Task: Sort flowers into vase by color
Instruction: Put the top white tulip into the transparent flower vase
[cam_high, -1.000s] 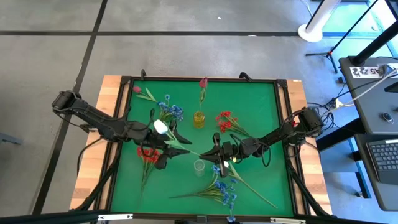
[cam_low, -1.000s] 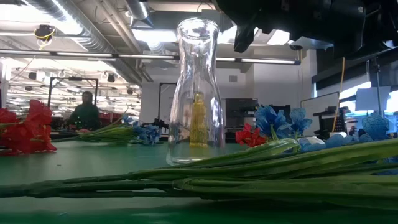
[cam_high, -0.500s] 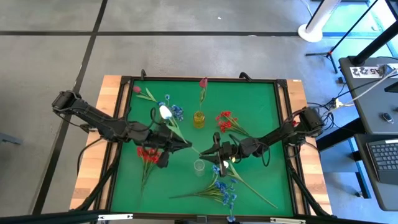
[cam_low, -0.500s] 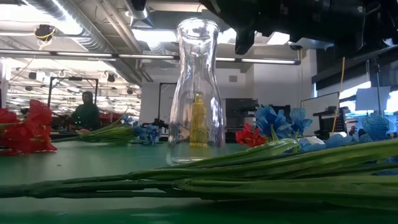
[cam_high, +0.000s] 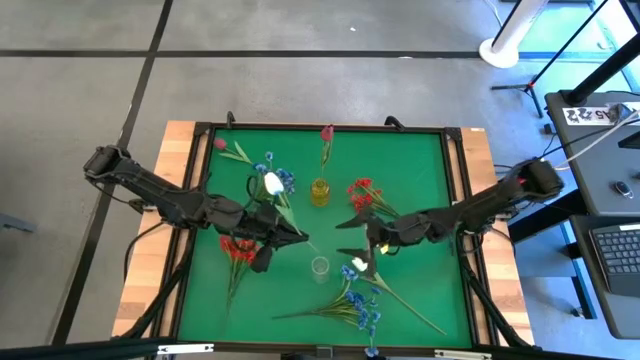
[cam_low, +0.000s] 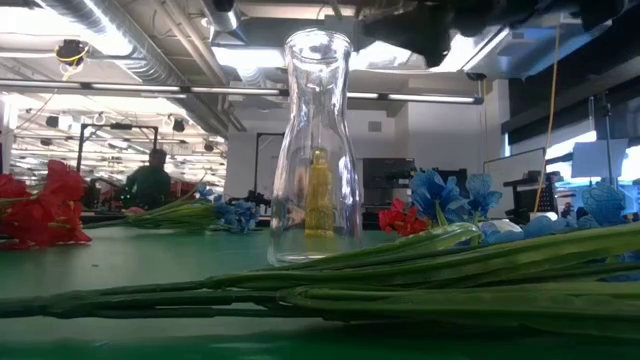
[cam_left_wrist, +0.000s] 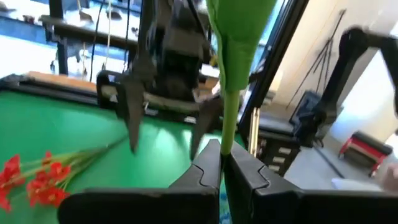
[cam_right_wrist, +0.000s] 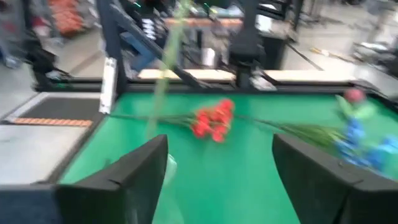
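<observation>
My left gripper (cam_high: 296, 236) is shut on the stem of a white-bud flower, whose bud (cam_high: 270, 182) points toward the far edge; it also shows in the left wrist view (cam_left_wrist: 222, 155). My right gripper (cam_high: 343, 238) is open and empty, facing the left gripper just right of the stem's lower end; its fingers (cam_right_wrist: 134, 171) stand wide apart. A clear glass vase (cam_high: 320, 266) stands upright near the front between them; it also shows in the low view (cam_low: 318, 150). A yellow vase (cam_high: 319, 192) holds a pink-bud flower (cam_high: 327, 132). My left gripper pinches the white-bud flower's green stem (cam_left_wrist: 229, 127) between its two fingers, on the lower part of the stem, away from the bud. The fingers lie across the stem. The flower is lifted clear of the table, its stem and a leaf (cam_left_wrist: 239, 25) rising beyond the fingers.
Red clusters lie at the left (cam_high: 237, 248) and centre right (cam_high: 362, 193). Blue clusters lie far left of centre (cam_high: 278, 176) and near the front (cam_high: 360, 300), with long stems (cam_low: 400, 275). A pink bud (cam_high: 220, 144) lies at the far left. A raised frame (cam_high: 330, 127) rims the green mat.
My left gripper has turned the white-bud flower, so its bud has swung toward the table's far edge while the stem's lower end stays near the middle. My right arm has drawn back a little toward the table's right edge, away from the stem.
</observation>
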